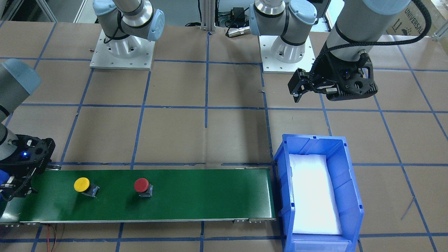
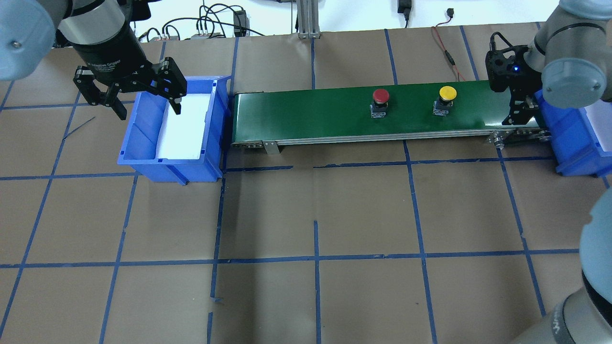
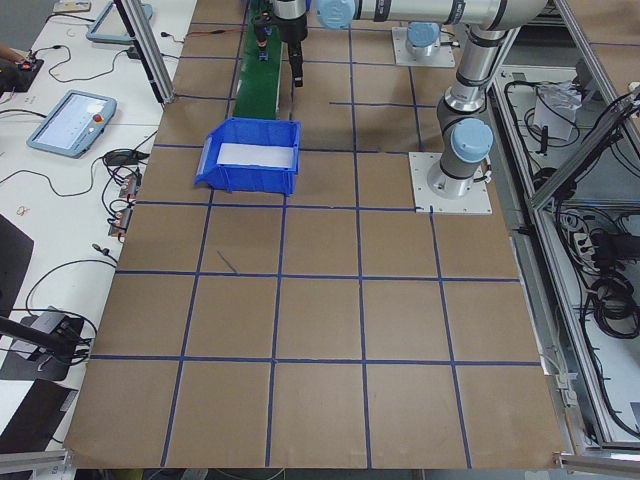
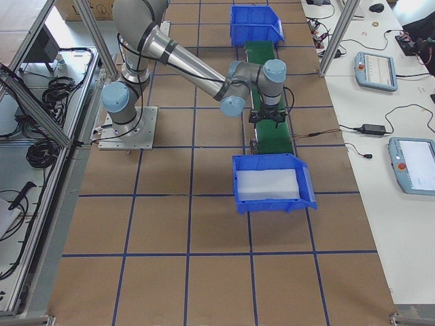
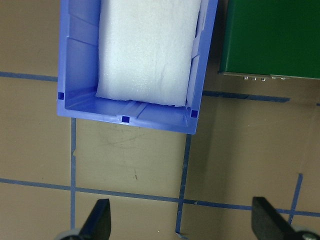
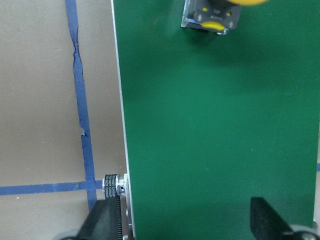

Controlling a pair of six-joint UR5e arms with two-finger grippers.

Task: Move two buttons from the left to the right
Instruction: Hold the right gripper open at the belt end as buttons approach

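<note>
The yellow button (image 1: pixel 82 184) and the red button (image 1: pixel 141 185) stand upright on the green conveyor belt (image 1: pixel 210 196), apart from each other. In the overhead view the yellow button (image 2: pixel 447 92) is nearer the belt's right end than the red button (image 2: pixel 380 96). My right gripper (image 2: pixel 521 112) is open and empty, low over the belt's right end, short of the yellow button (image 6: pixel 210 17). My left gripper (image 2: pixel 143 102) is open and empty, high above the left blue bin (image 2: pixel 143 143).
The left blue bin (image 1: pixel 350 182), lined with white foam, stands at the belt's left end. A second blue bin (image 2: pixel 569 143) stands at the belt's right end, partly behind my right arm. Both arm bases (image 1: pixel 122 52) are bolted to the brown table.
</note>
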